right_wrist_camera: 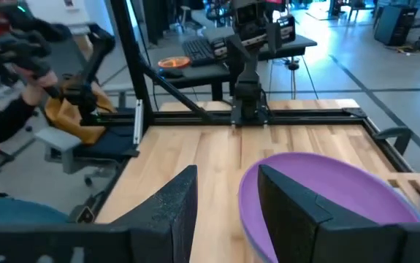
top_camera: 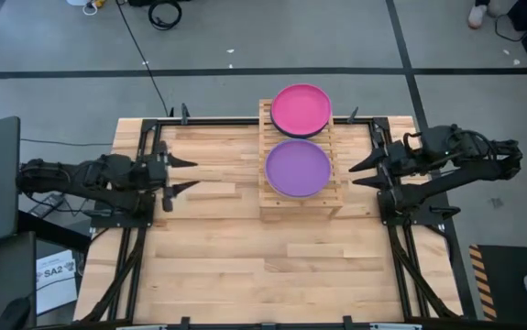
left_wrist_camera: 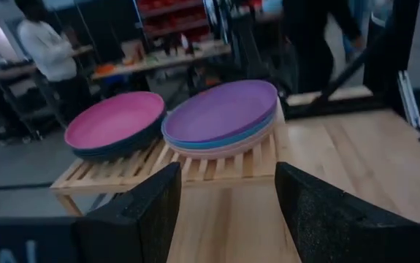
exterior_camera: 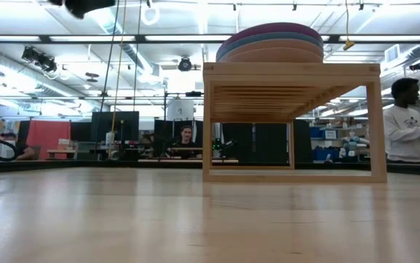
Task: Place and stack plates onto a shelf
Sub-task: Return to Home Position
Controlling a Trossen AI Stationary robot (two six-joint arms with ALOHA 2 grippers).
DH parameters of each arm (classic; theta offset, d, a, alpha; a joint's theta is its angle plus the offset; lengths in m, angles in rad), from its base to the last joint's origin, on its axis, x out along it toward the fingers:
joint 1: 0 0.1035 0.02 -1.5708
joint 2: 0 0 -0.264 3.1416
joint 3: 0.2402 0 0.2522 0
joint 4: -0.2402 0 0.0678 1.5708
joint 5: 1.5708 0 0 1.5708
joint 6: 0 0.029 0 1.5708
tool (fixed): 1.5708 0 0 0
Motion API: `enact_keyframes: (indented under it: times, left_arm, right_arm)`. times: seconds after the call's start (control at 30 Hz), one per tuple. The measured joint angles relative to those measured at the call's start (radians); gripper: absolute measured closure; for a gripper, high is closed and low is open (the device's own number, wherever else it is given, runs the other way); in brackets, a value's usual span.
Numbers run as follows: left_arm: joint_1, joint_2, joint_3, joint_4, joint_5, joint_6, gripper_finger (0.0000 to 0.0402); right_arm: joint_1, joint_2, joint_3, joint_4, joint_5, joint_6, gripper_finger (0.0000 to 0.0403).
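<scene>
This is a robotics lab, open and busy. Strip lights (exterior_camera: pixel 63 38) run under a high ceiling, and a person (exterior_camera: pixel 187 139) sits among desks with dark monitors (exterior_camera: pixel 115 126). There is red shelving (left_wrist_camera: pixel 172 13) and a keyboard (right_wrist_camera: pixel 199 50) on a bench. Cables (top_camera: pixel 164 13) trail over the grey floor (top_camera: pixel 52 37). A robot arm (top_camera: pixel 80 176) stands at each side of the wooden worktable (top_camera: pixel 245 266).
</scene>
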Motion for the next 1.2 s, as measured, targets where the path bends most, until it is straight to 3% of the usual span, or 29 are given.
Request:
enact_keyframes:
  times: [0.27, 0.57, 0.77, 1.2]
  left_arm:
    - [0.0, -0.287, -0.235, 0.1, -0.026, 0.001, 0.0173]
    - [0.0, -0.517, -0.379, 0.101, -0.039, 0.004, 0.0173]
    - [0.001, -0.517, -0.401, 0.085, -0.078, 0.002, 0.0173]
    - [0.001, -0.523, -0.401, 0.082, -0.044, -0.053, 0.0173]
  right_arm:
    - [0.0, -0.126, -0.143, 0.077, -0.003, 0.025, 0.0254]
    - [0.0, -0.237, -0.263, 0.154, -0.003, 0.053, 0.0254]
    - [0.0, -0.32, -0.338, 0.177, -0.004, 0.058, 0.0254]
    - [0.0, -0.514, -0.578, 0.323, -0.004, 0.079, 0.0254]
